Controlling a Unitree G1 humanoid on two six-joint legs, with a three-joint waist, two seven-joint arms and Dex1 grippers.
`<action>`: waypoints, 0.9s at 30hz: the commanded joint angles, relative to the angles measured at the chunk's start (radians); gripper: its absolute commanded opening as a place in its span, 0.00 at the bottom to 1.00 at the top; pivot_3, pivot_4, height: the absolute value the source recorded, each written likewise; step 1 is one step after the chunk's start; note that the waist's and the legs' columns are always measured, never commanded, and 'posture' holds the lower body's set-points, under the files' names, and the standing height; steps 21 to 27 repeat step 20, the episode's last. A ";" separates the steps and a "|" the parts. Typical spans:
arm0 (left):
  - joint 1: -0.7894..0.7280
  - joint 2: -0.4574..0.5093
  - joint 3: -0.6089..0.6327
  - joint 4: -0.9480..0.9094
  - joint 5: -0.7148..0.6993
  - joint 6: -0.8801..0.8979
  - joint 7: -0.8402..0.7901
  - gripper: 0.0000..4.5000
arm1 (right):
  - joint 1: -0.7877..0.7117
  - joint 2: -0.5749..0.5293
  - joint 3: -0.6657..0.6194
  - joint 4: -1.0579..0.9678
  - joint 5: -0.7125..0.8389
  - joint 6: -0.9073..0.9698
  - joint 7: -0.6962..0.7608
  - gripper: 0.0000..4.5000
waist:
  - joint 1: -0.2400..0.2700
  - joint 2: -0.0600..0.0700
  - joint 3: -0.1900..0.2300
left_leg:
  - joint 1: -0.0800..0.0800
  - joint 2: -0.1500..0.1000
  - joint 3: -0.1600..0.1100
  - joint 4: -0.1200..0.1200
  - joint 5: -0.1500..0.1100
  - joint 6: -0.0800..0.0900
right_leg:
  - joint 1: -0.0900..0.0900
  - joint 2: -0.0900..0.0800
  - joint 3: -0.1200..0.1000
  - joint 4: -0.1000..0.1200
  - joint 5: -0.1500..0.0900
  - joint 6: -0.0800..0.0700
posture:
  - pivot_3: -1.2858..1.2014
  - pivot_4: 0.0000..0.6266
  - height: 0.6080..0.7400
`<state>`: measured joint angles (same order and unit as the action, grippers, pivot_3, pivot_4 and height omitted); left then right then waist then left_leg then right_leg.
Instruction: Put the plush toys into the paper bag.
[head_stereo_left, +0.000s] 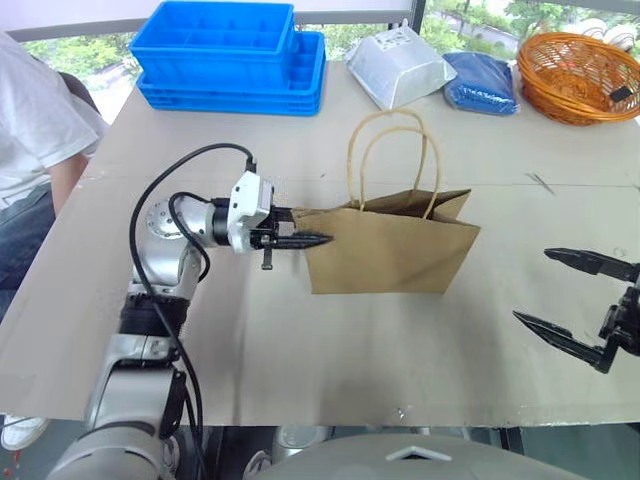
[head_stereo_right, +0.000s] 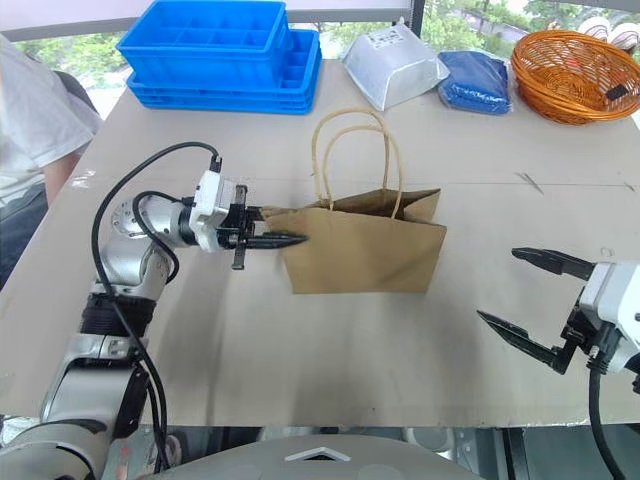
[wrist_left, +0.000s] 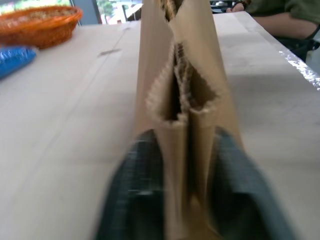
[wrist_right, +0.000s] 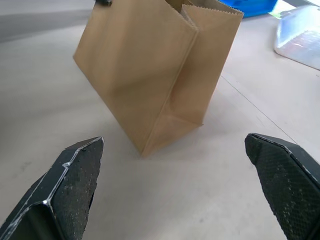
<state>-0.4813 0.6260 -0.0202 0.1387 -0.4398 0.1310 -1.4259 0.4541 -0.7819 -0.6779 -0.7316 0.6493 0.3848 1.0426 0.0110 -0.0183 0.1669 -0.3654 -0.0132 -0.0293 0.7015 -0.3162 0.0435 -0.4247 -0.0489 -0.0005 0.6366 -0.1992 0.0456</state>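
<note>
The brown paper bag (head_stereo_left: 390, 250) stands upright in the middle of the table with its two cord handles (head_stereo_left: 390, 160) raised. My left gripper (head_stereo_left: 300, 240) points level at the bag's left edge. In the left wrist view its fingers (wrist_left: 140, 195) stand a little apart on either side of the bag's folded side (wrist_left: 185, 115). My right gripper (head_stereo_right: 530, 295) hangs wide open off to the bag's right with nothing between its fingers (wrist_right: 75, 185), well clear of the paper bag (wrist_right: 150, 70). The plush toys are out of view.
Stacked blue crates (head_stereo_left: 230, 55) sit at the back of the table. Beside them lie a white plastic pouch (head_stereo_left: 405, 65), a blue packet (head_stereo_left: 480, 80) and an orange basket (head_stereo_left: 580, 75). A person in a white shirt (head_stereo_left: 30, 130) is at the table's left side.
</note>
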 joint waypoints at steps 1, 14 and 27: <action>0.044 0.078 0.079 -0.125 -0.069 0.143 0.062 0.72 | -0.014 -0.001 -0.010 0.024 -0.004 -0.031 -0.006 1.00 | 0.000 0.000 0.000 | 0.000 0.000 0.000 0.000 0.000 0.000 | 0.000 0.000 0.000 0.000 0.000 0.000 | 0.52 0.24 1.00; 0.647 0.091 0.432 -0.554 -0.327 0.530 0.402 0.99 | 0.067 0.094 -0.032 0.158 -0.027 -0.121 0.014 1.00 | 0.001 0.003 0.001 | 0.002 0.001 0.000 -0.003 -0.001 0.000 | 0.000 -0.006 0.005 -0.002 -0.002 -0.002 | 0.52 0.24 1.00; 0.834 0.091 0.488 -0.591 -0.298 0.458 0.385 0.99 | 0.131 0.083 -0.083 0.243 -0.043 -0.174 0.073 1.00 | 0.008 0.004 0.001 | 0.002 0.001 0.000 -0.004 -0.001 0.000 | 0.002 -0.007 0.004 -0.004 -0.003 -0.003 | 0.52 0.24 1.00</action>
